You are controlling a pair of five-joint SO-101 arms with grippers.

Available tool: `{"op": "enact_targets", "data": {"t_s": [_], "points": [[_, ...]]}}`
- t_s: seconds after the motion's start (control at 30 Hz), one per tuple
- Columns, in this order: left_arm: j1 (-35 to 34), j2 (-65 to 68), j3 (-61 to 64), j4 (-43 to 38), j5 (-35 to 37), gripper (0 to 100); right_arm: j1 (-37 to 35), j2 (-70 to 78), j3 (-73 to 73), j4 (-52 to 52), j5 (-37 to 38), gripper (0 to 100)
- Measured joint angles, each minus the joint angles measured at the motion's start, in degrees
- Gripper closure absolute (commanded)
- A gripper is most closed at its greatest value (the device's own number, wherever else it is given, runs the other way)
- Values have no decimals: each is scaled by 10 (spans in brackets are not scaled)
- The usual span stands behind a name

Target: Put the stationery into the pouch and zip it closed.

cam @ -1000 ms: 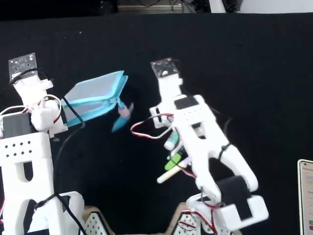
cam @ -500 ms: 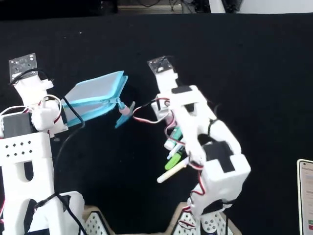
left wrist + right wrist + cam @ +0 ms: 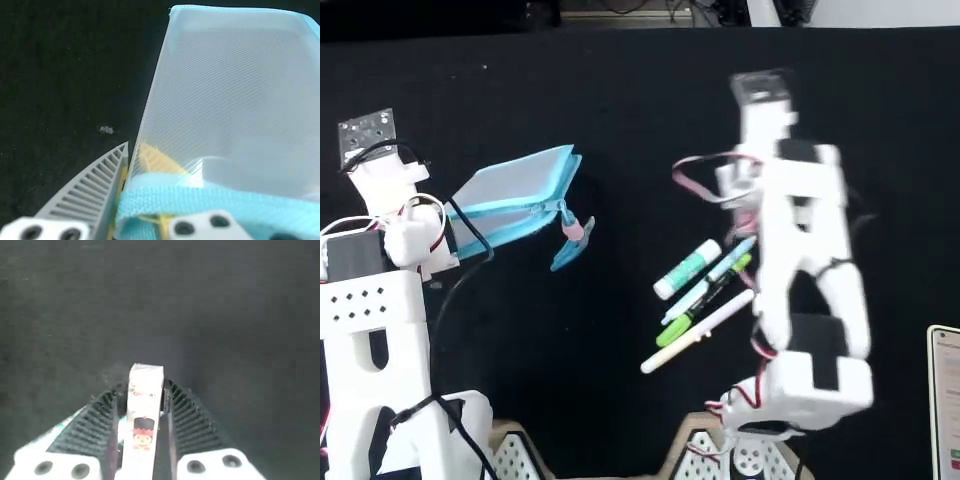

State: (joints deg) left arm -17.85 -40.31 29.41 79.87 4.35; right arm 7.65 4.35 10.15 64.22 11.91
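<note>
Left gripper (image 3: 140, 156): clamped on the edge of the pouch (image 3: 515, 195) — pouch held tilted, left of centre.
Right gripper (image 3: 144, 385): closed on a white eraser (image 3: 144, 412).
Pens (image 3: 705, 295): bunched on the table (image 3: 880, 120) — between pouch and right arm.

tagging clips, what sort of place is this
Likely a robotics test bench: two white arms at a black table, left gripper holding a blue pouch, right gripper a small white stick, pens nearby.

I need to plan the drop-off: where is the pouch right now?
In the high view the pouch sits at the left, gripped at one edge by the left gripper, with the loose pens to its right.
</note>
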Motion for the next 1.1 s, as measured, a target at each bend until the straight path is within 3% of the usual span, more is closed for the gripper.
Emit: {"op": "enact_targets", "data": {"t_s": [0.27, 0.53, 0.73, 1.1], "points": [[0, 0, 0, 0, 0, 970, 171, -2, -30, 46, 103, 987], [0, 0, 0, 0, 0, 970, 277, 106, -1, 47, 148, 978], [0, 0, 0, 0, 0, 970, 299, 116, -1, 90, 148, 823], [0, 0, 0, 0, 0, 970, 298, 116, -1, 106, 148, 815]]}}
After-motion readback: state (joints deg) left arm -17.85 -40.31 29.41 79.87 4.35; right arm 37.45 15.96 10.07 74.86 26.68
